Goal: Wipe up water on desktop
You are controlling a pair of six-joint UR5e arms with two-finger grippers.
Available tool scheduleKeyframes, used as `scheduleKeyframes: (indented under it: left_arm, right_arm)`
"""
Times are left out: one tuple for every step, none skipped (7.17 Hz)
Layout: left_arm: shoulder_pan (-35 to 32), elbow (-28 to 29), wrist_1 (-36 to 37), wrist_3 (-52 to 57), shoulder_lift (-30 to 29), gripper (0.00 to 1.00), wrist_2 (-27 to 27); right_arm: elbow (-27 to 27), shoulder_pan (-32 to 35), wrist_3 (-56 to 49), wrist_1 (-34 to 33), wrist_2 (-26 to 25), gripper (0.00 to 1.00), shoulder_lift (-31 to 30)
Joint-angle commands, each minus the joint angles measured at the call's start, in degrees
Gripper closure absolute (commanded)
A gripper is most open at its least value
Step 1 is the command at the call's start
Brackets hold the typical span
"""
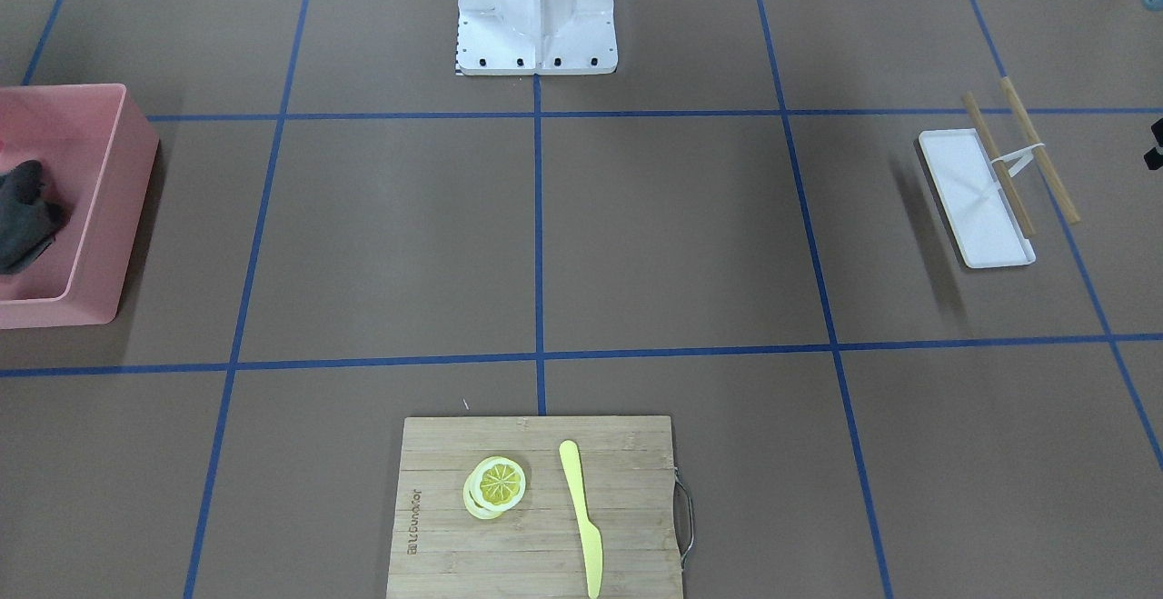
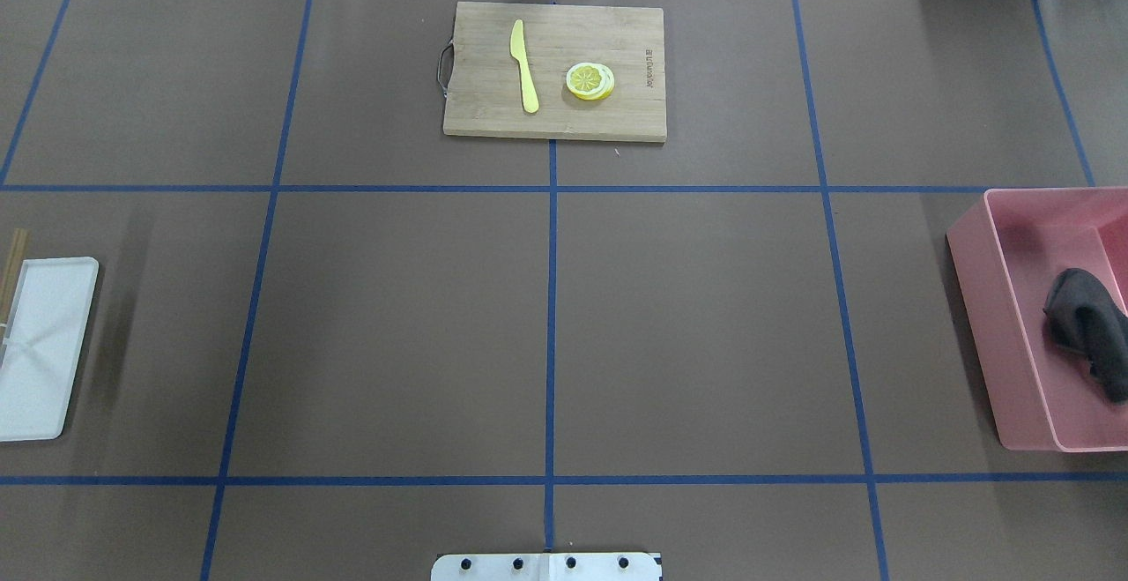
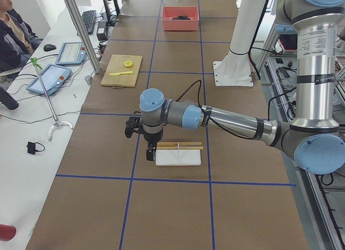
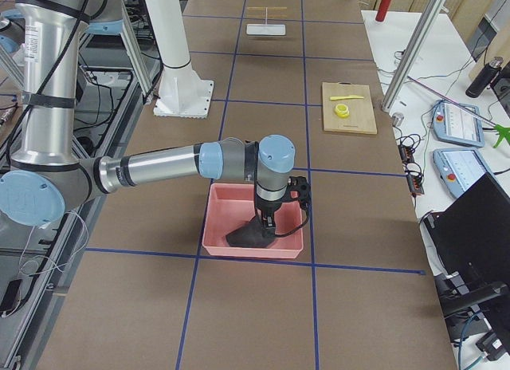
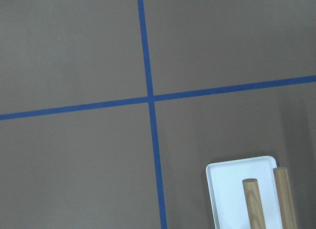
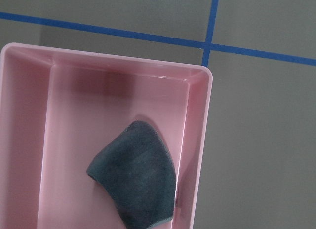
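Note:
The desktop (image 2: 705, 316) is matte brown with a blue tape grid; I see no water on it. A dark grey cloth (image 2: 1088, 316) lies in a pink bin (image 2: 983, 325) at my right end; it also shows in the right wrist view (image 6: 136, 174). My right gripper (image 4: 265, 222) hangs in the bin just above the cloth (image 4: 243, 236); I cannot tell whether it is open or shut. My left gripper (image 3: 151, 151) hangs at the end of a white tray (image 3: 178, 157); I cannot tell its state either. Neither wrist view shows fingers.
A bamboo cutting board (image 2: 555, 70) at the far middle edge carries a yellow knife (image 2: 524, 65) and lemon slices (image 2: 589, 81). The white tray (image 1: 972, 199) at my left end holds two wooden rods (image 1: 1040, 149). The robot's base (image 1: 536, 13) stands at the near middle.

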Motion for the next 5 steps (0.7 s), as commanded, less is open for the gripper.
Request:
scheduleKeyframes:
  left_arm:
    - [0.36,-0.31,-0.14,-1.75,1.5,0.02,-2.84]
    - [0.8,-0.23,-0.14,-1.66,1.59,0.02,-2.84]
    - [1.15,-0.31,-0.31,-1.58,2.29,0.02,-2.84]
    - [1.42,-0.31,-1.53,-1.58,2.9,0.02,-2.84]
    - [2.29,-0.23,-2.24,-1.58,3.43,0.02,-2.84]
  right_arm:
    - [-0.04,0.0,0.03,0.02,0.22,0.0,0.0]
    - [-0.04,0.0,0.03,0.02,0.66,0.0,0.0]
    - [-0.04,0.0,0.03,0.02,1.27,0.0,-0.09]
    - [-0.04,0.0,0.03,0.02,1.54,0.0,-0.09]
    - [-0.04,0.0,0.03,0.02,1.54,0.0,-0.09]
